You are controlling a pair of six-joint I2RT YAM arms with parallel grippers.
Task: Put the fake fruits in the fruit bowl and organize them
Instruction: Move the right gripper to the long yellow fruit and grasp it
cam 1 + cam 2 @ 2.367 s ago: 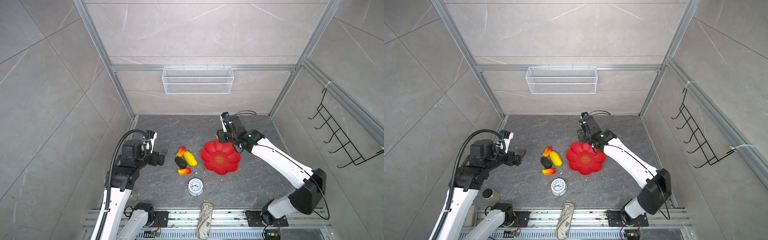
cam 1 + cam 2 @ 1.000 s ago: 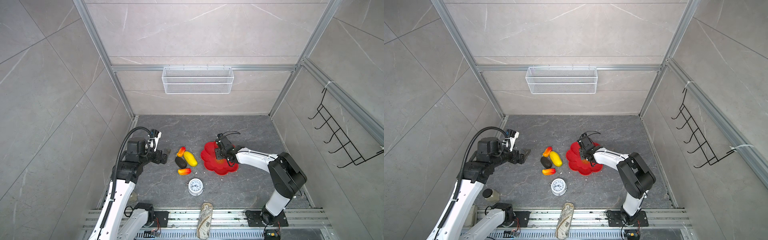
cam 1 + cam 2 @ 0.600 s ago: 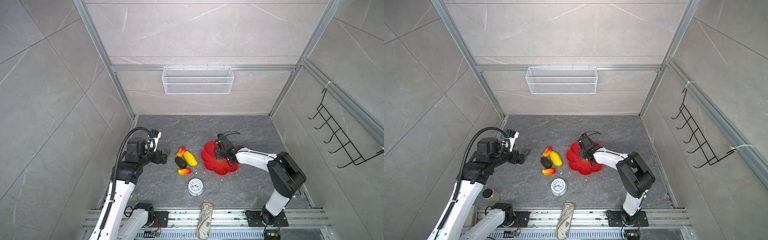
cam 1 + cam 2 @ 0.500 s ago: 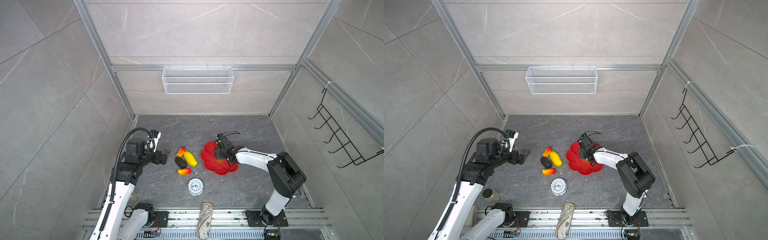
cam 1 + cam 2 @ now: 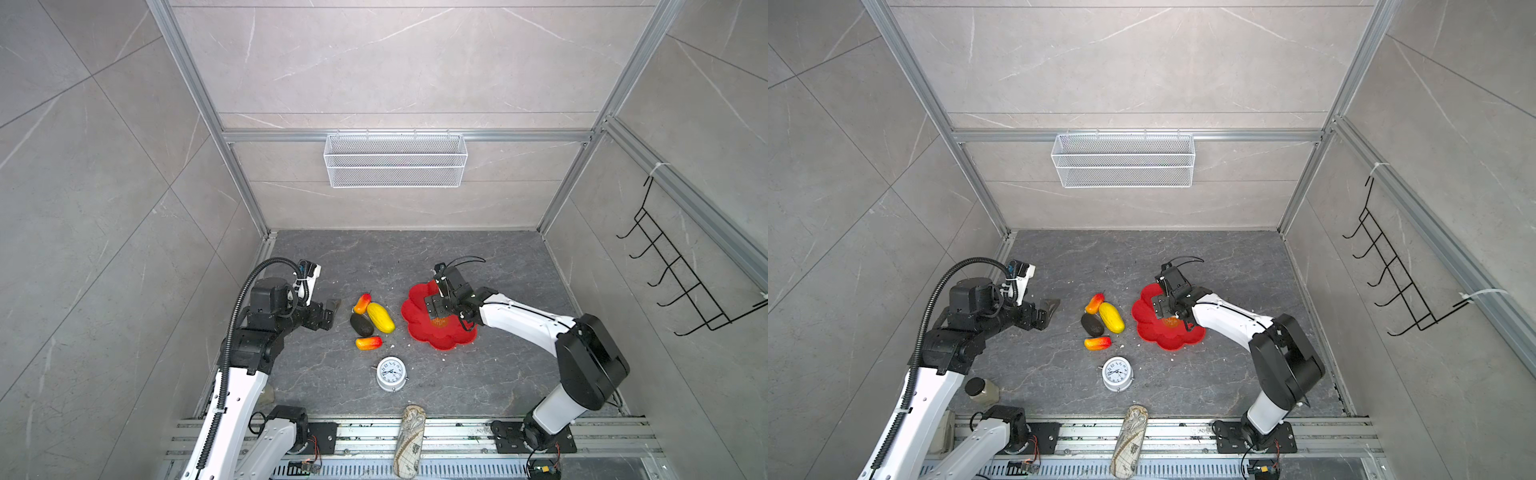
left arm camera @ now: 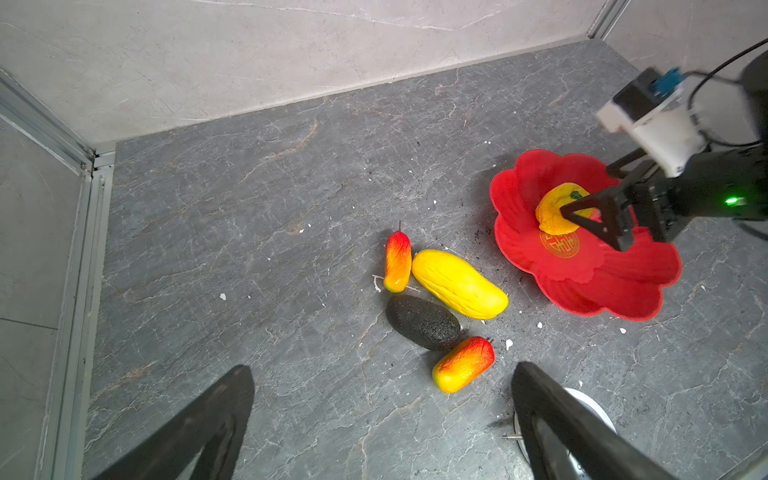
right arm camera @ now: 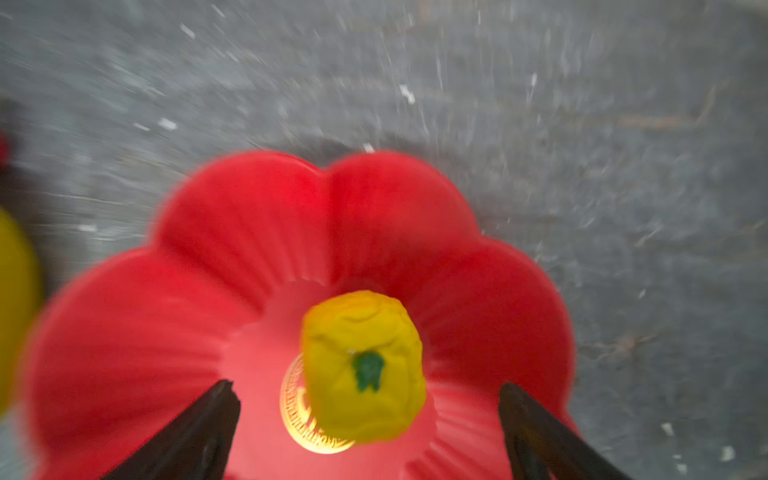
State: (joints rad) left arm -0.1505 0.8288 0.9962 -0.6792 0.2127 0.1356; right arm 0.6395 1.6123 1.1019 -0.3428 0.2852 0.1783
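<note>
Status of right gripper: jaws spread wide, clamped on nothing. It hangs low over the fruit bowl, and the ribbed yellow fruit sits between the two fingers with a clear gap on either side in the right wrist view, which is blurred. That fruit rests inside the bowl, green stem up, partly covering the gold emblem at the centre.

Status of left gripper: jaws wide apart, nothing between them. It hovers above the table, to the left of the loose fruits in both top views and apart from them.

Four fruits lie outside the bowl, on the table, clustered between the left gripper and the bowl:
- long yellow oval, nearest the bowl rim but not touching it
- rear orange-red oval, just beside the long yellow oval on the side away from the bowl
- blackish oval, just beside both of these
- front orange-red oval, against the blackish oval, on the side toward the alarm clock

The clock stands on the table nearer the front rail, apart from the bowl
</note>
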